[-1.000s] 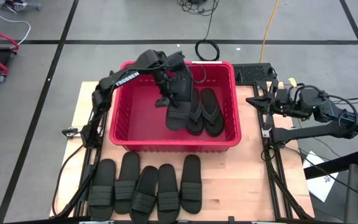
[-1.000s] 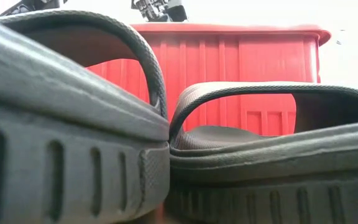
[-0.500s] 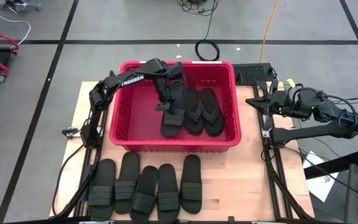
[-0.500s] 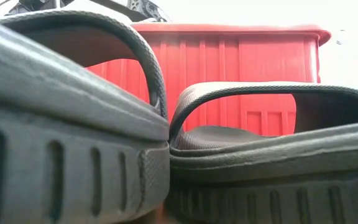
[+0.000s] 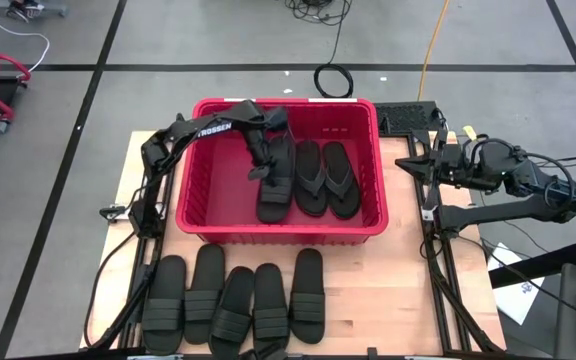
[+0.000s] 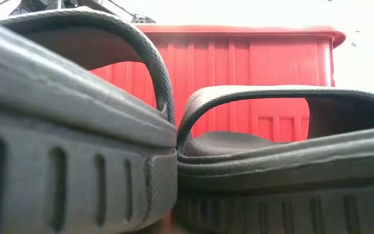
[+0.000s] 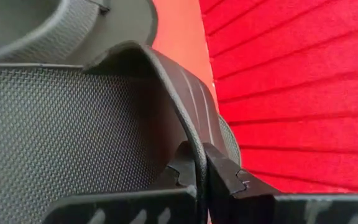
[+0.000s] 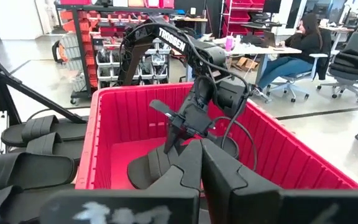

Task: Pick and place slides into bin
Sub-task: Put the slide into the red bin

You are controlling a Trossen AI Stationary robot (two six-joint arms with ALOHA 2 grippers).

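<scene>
The red bin stands at the table's far middle. Two thong slides lie in its right half. My left gripper reaches down into the bin and is shut on a band-strap slide, which lies lengthwise just left of the thong pair. It also shows in the right wrist view. Several band-strap slides lie soles down in a row on the table in front of the bin. My right gripper is shut and empty, over the table's right side. My left gripper pinches the slide's band strap at its edge, one finger under the strap and one outside it. The fingers come from above, slanting down from the bin's far left. The slide lies low in the bin, its sole toward the floor.
The bin's left half is bare red floor. The row of slides fills the low view right in front of the bin wall. Bare wood shows at the table's near right. A person sits at a desk far behind.
My left gripper has gone down into the bin and a little toward the table's left, still shut on the slide. The slide has come down from above the rim and now lies low beside the thong pair.
</scene>
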